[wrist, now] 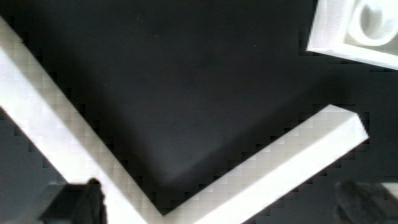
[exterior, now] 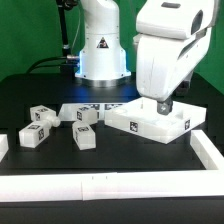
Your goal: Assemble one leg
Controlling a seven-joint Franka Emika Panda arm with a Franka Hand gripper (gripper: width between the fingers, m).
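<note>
Several legs, small white blocks with black-and-white tags, lie loose on the black table toward the exterior view's left: one, another, a third and one more. The large flat white panel lies toward the exterior view's right. My gripper hangs in front of the panel, over the front right corner of the low white wall. In the wrist view the gripper is open and empty, with its dark fingertips far apart. A corner of the panel shows there. No leg shows in the wrist view.
The marker board lies behind the legs, next to the panel. A low white wall runs along the front and up the right side; its corner shows in the wrist view. The robot base stands at the back.
</note>
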